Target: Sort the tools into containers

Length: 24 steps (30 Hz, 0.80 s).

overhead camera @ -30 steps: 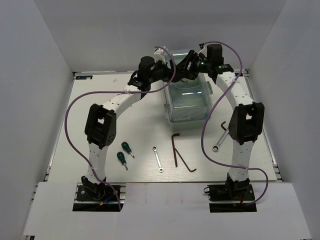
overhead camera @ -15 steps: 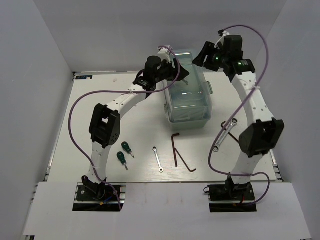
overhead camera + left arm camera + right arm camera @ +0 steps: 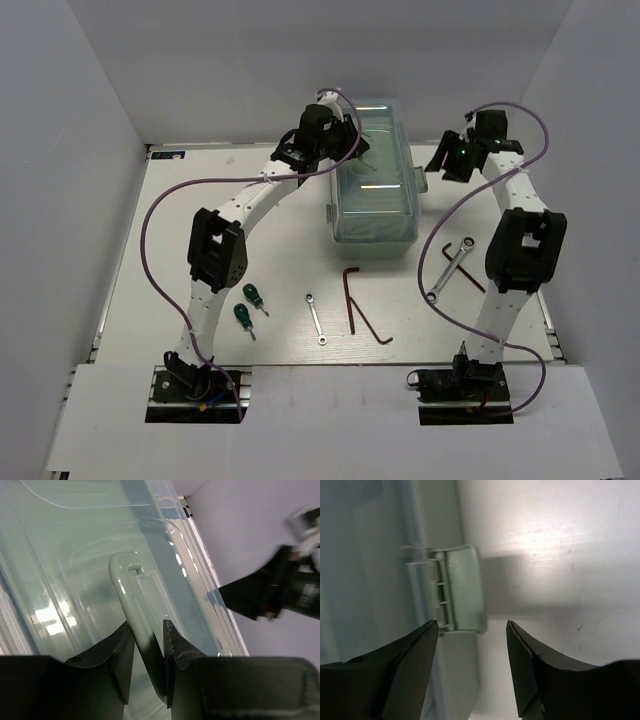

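Top view: mint-green toolbox (image 3: 375, 205), lid on, at the far centre of the table (image 3: 200, 210); two green-handled screwdrivers (image 3: 253, 294), small wrench (image 3: 316, 318), hex keys (image 3: 351, 290) and longer wrench (image 3: 448, 270) lie loose nearer the arm bases. Left wrist view: left gripper (image 3: 147, 626) clenched on the toolbox's pale lid handle (image 3: 131, 587). Right wrist view: right gripper (image 3: 471, 624) released, fingers spread, empty, just beside the toolbox's side latch (image 3: 462, 590).
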{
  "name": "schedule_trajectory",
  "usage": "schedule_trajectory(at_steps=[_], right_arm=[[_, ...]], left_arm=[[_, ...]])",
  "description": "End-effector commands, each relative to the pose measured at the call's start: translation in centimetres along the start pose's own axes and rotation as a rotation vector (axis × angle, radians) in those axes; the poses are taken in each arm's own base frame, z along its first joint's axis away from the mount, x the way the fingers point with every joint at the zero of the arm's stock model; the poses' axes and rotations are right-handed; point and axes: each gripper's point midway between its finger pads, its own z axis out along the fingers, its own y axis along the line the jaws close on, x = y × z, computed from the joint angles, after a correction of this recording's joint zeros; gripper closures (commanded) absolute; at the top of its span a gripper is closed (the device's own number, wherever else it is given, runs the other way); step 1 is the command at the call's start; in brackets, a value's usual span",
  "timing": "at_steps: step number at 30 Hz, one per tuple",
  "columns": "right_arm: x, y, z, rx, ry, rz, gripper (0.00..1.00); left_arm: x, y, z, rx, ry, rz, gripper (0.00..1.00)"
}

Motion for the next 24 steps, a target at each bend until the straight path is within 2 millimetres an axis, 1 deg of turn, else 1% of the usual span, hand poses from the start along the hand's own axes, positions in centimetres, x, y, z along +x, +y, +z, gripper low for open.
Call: schedule_trajectory(at_steps=[1, 2, 3, 4, 5, 6, 8, 9, 11, 12, 13, 15, 16, 17, 20, 22, 23, 24], right_arm=[[0.4, -0.4, 0.4, -0.165, 0.064, 0.109, 0.37], [1.3, -1.0, 1.5, -0.183, 0.09, 0.128, 0.35], [1.4, -0.4, 1.6, -0.244, 0.101, 0.133, 0.35], [1.0, -0.9, 2.2, -0.265, 0.079, 0.131, 0.35], [1.4, -1.1, 2.8, -0.283, 0.09, 0.136, 0.35], [1.5, -0.8, 3.0, -0.334, 0.097, 0.139, 0.35], [1.6, -1.3, 3.7, -0.363, 0.102, 0.163, 0.35], [1.6, -1.3, 3.9, -0.407, 0.111, 0.196, 0.35], [1.4, -0.4, 3.7, -0.518, 0.118, 0.209, 0.35], [1.9, -0.6, 4.2, -0.533, 0.144, 0.261, 0.37], [1.9, -0.2, 4.1, -0.57, 0.154, 0.27, 0.37], [2.3, -0.7, 4.9, -0.572, 0.166, 0.298, 0.38], [2.0, -0.6, 5.1, -0.566, 0.16, 0.29, 0.38], [2.6, -0.9, 5.6, -0.557, 0.183, 0.307, 0.38], [2.9, -1.3, 6.0, -0.537, 0.187, 0.305, 0.4], [3.3, -1.4, 6.3, -0.536, 0.194, 0.317, 0.45], [3.3, -1.3, 6.1, -0.549, 0.198, 0.324, 0.5], [3.2, -1.1, 6.2, -0.568, 0.192, 0.318, 0.59]], left_arm=[[2.5, 0.8, 0.3, -0.027, 0.094, 0.066, 0.99], [3.0, 0.8, 0.7, -0.017, 0.106, 0.065, 1.0], [2.5, 0.3, 0.8, 0.005, 0.1, 0.067, 1.0], [2.0, -0.1, 0.7, 0.011, 0.089, 0.06, 1.0], [2.3, -0.1, 1.0, 0.018, 0.095, 0.06, 1.0], [2.0, -0.2, 1.2, 0.022, 0.088, 0.052, 1.0], [1.8, -0.4, 1.3, 0.027, 0.08, 0.054, 1.0], [1.8, -0.4, 1.3, 0.027, 0.08, 0.045, 1.0], [1.8, -0.4, 1.3, 0.027, 0.08, 0.045, 1.0], [1.8, -0.4, 1.3, 0.027, 0.08, 0.045, 1.0], [1.8, -0.4, 1.3, 0.027, 0.08, 0.045, 1.0], [2.6, 0.2, 1.4, 0.016, 0.098, 0.041, 1.0], [2.2, -0.2, 1.1, 0.02, 0.09, 0.042, 1.0], [2.4, -0.1, 1.2, 0.021, 0.089, 0.043, 1.0], [2.0, -0.5, 0.9, 0.034, 0.086, 0.044, 1.0], [1.9, -0.8, 0.9, 0.048, 0.084, 0.046, 1.0], [1.9, -0.8, 0.9, 0.048, 0.084, 0.046, 1.0], [1.9, -0.8, 0.9, 0.047, 0.084, 0.037, 1.0]])
